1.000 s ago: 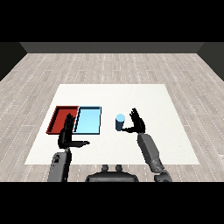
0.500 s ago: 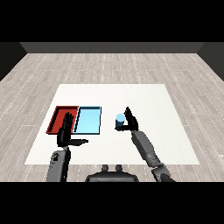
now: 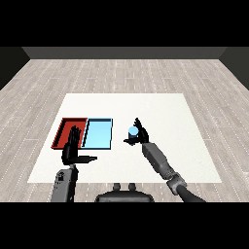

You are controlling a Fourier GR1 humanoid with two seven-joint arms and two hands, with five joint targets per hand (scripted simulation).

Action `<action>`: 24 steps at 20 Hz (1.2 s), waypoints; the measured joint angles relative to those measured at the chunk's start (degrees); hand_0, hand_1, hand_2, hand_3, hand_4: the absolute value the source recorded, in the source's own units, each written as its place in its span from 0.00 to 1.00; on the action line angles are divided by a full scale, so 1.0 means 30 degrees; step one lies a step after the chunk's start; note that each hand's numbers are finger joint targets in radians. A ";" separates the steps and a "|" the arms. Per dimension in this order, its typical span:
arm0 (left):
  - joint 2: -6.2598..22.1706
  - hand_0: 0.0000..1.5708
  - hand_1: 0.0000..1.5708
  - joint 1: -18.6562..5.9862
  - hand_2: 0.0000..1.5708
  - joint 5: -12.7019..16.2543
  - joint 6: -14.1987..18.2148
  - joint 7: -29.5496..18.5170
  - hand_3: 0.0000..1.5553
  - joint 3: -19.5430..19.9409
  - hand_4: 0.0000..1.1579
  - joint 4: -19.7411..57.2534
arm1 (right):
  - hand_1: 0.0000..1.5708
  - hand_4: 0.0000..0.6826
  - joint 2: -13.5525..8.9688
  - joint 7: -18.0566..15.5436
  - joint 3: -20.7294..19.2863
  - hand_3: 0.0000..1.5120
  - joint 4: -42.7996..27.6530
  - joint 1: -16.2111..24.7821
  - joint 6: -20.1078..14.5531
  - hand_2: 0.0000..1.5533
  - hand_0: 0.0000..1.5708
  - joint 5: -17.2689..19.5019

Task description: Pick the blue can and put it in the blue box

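The right hand is now at the blue can, which was standing free beside it before, near the table middle; carrying to the blue tray should follow.

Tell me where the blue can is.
In the head view, the blue can sits at the right hand, just right of the light blue tray.

blue can partly behind right hand

Even, bright light from above

The white surface shows no glare; shadows are faint; the floor darkens toward the far edge.
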 measured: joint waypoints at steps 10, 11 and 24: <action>0.0078 0.00 0.00 -0.0433 0.00 0.0396 -0.0199 -0.0318 0.00 0.0477 0.00 0.0596 | 0.00 0.00 -0.0005 -0.0837 0.2306 0.00 0.2205 -0.1546 -0.0458 0.00 0.00 -0.2465; -0.0005 0.00 0.00 -0.0324 0.00 0.0316 -0.0125 -0.0143 0.00 0.0327 0.00 0.0414 | 0.00 0.00 -0.0003 -0.0797 0.2416 0.00 0.2403 -0.1703 -0.0421 0.00 0.00 -0.2577; 0.0159 0.00 0.00 -0.0275 0.00 0.0742 -0.0173 0.0102 0.00 0.0792 0.00 0.0081 | 0.96 0.78 -0.0001 0.0588 0.5790 0.99 0.4356 -0.3256 -0.4809 0.99 0.96 -0.4013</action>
